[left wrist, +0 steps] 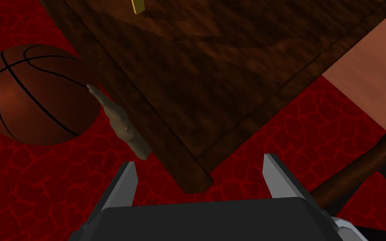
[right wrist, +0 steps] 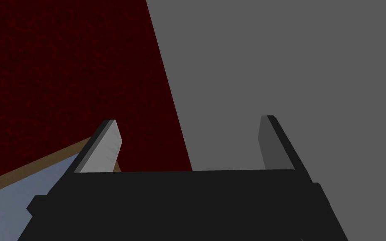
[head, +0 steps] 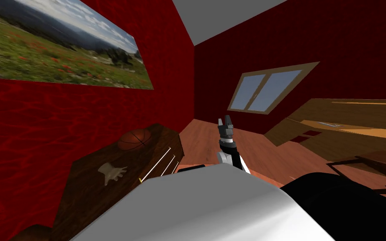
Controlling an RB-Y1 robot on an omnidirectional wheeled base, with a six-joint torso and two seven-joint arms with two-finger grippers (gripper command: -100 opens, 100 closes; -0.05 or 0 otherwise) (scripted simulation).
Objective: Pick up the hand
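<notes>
On one dresser point(head: 88, 189) lie one hand point(head: 112, 173), one basketball point(head: 135, 139).

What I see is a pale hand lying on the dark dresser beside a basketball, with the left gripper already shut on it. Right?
Not quite. The left wrist view shows the left gripper open, holding nothing, short of the hand. The rest stands: the pale hand lies on the dark dresser beside the basketball.
</notes>
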